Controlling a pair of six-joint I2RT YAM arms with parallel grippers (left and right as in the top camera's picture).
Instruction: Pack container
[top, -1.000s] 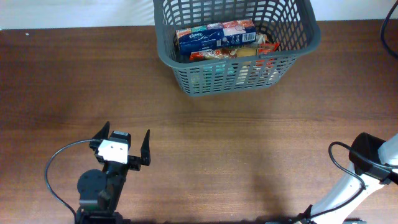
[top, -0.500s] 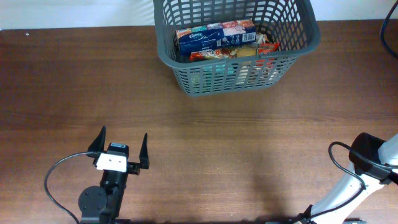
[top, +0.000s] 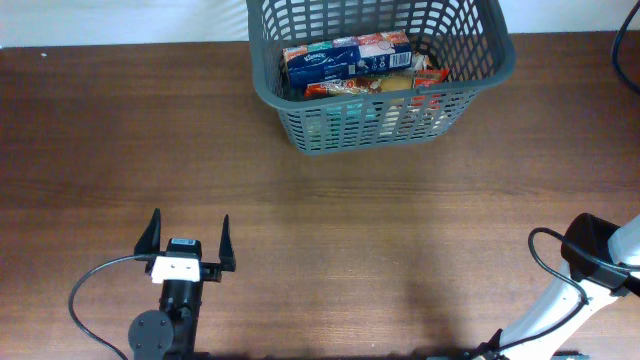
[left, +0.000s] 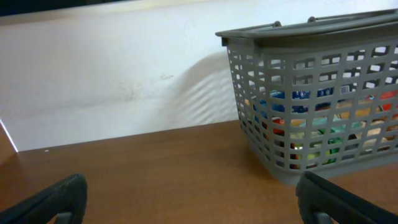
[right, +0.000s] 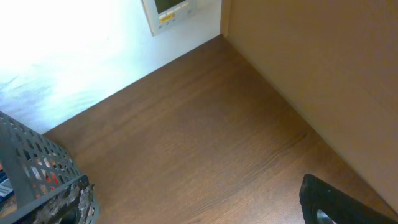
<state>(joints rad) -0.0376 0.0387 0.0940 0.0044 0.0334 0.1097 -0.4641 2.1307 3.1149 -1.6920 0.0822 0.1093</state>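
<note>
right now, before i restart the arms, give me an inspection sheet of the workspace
surface: brown wooden table
job's things: grey basket upright at the far edge, holding a blue tissue pack and red-orange packets
clutter: nothing seen
grippers: left gripper open, empty; right gripper open, empty
cables: black cable loops by the left arm; another by the right arm
surroundings: white wall behind the table, small wall panel

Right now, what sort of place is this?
Probably an indoor robot test bench in an office or lab: a wooden table against a white wall, a wall panel with a display, and a basket of packaged goods.
</note>
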